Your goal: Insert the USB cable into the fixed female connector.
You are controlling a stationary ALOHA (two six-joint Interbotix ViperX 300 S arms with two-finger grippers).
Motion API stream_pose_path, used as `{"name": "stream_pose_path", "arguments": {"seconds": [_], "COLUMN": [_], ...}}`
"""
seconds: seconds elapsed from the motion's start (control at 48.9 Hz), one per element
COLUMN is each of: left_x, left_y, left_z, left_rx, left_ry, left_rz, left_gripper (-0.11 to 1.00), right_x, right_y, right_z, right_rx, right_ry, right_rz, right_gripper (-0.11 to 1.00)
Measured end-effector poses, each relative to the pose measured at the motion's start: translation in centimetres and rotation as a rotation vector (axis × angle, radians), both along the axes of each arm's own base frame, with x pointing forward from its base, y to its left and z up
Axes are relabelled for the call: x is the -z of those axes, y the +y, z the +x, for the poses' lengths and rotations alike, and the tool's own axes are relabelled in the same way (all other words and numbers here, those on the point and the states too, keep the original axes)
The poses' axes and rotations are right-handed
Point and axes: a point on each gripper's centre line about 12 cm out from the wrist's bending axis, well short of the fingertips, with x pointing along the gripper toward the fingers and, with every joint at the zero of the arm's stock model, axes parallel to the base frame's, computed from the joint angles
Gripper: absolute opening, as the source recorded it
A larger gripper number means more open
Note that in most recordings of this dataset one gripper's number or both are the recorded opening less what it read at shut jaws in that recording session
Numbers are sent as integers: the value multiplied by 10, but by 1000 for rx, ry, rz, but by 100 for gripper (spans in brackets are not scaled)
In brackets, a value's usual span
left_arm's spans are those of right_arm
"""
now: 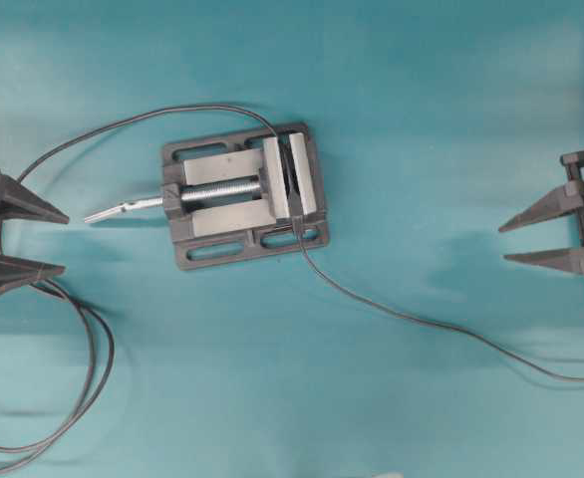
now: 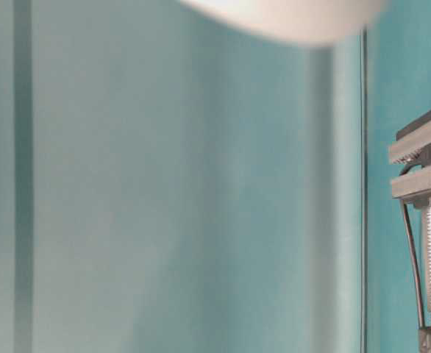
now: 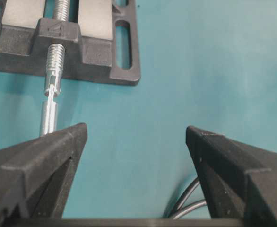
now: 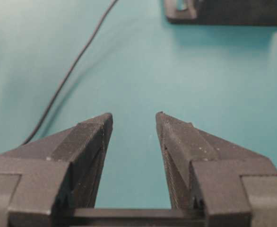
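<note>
Your left gripper (image 1: 58,242) stands at the left edge of the overhead view with its jaws spread wide and nothing between them. In its wrist view you see the two dark fingers (image 3: 48,161) far apart, with teal mat and a bit of dark cable by the right finger between. Just below this gripper, a longer dark cable (image 1: 78,398) lies in doubled loops on the table (image 1: 422,100).

Moving right, you find the silver screw rod (image 1: 123,209) pointing toward the left gripper, and then the grey metal vise (image 1: 244,195) near the middle of the table. The fixed female connector (image 1: 290,179) sits clamped between the vise jaws; it is small and dark, so you cannot see its details. A thin lead (image 1: 133,121) runs from the vise up and away to the left.

The USB cable (image 1: 422,321) goes from the lower side of the vise down to the right edge of the overhead view. Whether its plug is in the socket, you cannot tell.

Your right gripper (image 1: 501,244) waits at the right edge, well apart from the vise, with jaws parted and empty. The cable passes on the mat near it, not touching.
</note>
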Motion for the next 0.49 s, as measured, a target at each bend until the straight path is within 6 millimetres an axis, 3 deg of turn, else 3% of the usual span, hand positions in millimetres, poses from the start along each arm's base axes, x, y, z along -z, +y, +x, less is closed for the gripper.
{"name": "stream_pose_path", "arguments": {"seconds": [0.491], "left_x": [0], "left_y": [0], "left_z": [0], "left_rx": [0], "left_ry": [0], "left_rz": [0], "left_gripper": [100], "right_x": [0], "right_y": [1], "right_z": [0], "right_rx": [-10], "right_ry": [2], "right_rz": [0], "right_gripper": [47]}}
